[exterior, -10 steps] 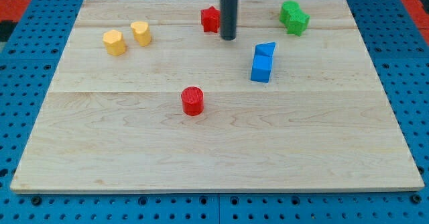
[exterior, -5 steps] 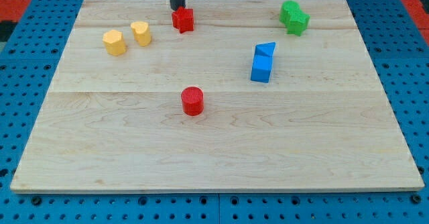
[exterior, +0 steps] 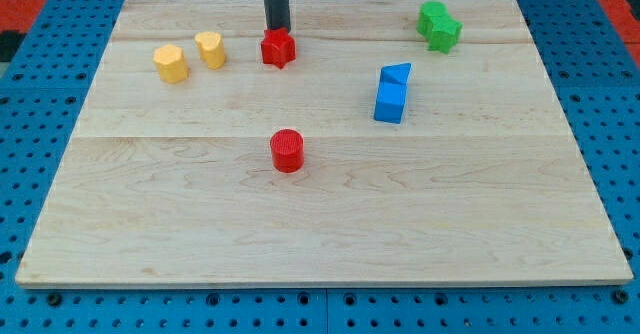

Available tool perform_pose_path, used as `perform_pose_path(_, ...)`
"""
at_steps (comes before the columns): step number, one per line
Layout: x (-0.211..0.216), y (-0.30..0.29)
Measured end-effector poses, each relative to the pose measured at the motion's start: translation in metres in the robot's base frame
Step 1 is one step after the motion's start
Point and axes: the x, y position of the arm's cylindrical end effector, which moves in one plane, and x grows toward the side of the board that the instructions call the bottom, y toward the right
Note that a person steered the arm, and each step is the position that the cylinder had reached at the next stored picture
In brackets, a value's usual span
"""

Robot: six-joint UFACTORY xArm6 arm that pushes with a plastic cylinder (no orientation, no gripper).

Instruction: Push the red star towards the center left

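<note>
The red star (exterior: 278, 49) lies near the view's top, left of the board's middle. My tip (exterior: 277, 29) is right behind it, touching its upper edge. The rod rises from there out of the view's top. Two yellow blocks sit to the star's left: a heart-like one (exterior: 210, 49) close by and a hexagonal one (exterior: 170, 63) further left.
A red cylinder (exterior: 287, 150) stands near the board's middle. A blue cube (exterior: 390, 102) and a blue wedge (exterior: 396, 74) touch each other right of centre. Two green blocks (exterior: 438, 25) sit together at the top right. The wooden board (exterior: 320, 234) lies on a blue pegboard.
The star has slid from the top centre to the left and then slightly down. My tip moved from the star's right side to its upper edge.
</note>
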Motion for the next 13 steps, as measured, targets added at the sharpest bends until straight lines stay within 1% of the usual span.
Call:
perform_pose_path(1,0.028,0.000)
perform_pose_path(3,0.106,-0.016)
perform_pose_path(4,0.122,-0.021)
perform_pose_path(5,0.128,-0.021)
perform_pose_path(7,0.123,-0.014)
perform_pose_path(9,0.122,0.032)
perform_pose_path(10,0.146,0.028)
perform_pose_path(11,0.165,0.005)
perform_pose_path(12,0.161,-0.026)
perform_pose_path(13,0.124,-0.035)
